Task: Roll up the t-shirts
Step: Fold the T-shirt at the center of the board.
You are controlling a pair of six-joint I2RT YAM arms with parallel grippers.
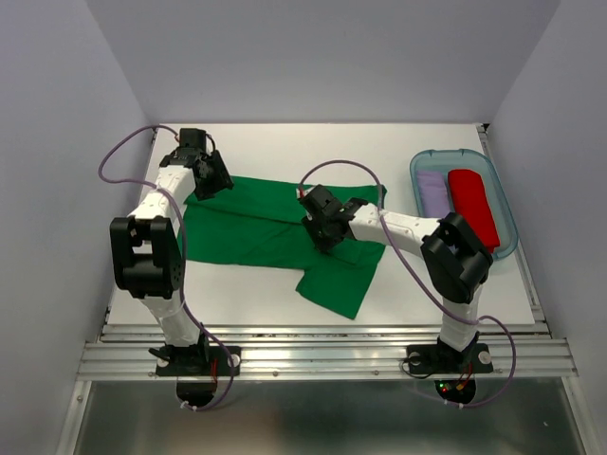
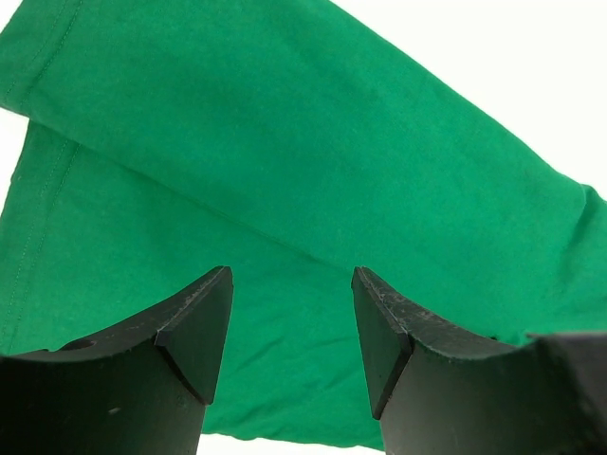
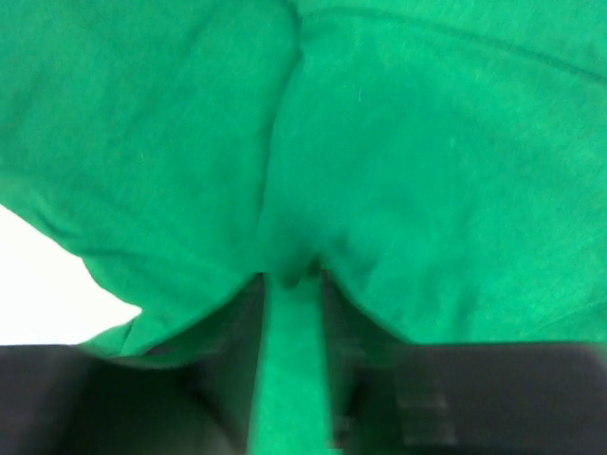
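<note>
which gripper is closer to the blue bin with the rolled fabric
Right. The right gripper sits mid-table on the green t-shirt, to the left of the blue bin. The left gripper is over the t-shirt's far-left part, farther from the bin.

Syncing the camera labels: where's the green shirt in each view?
Top external: shirt spread mid-table.
Left wrist: covers most of it, beyond the open left gripper.
Right wrist: covers most of it, a fold pinched in the right gripper.
Shared landmark: white table at the shirt's edge.
</note>
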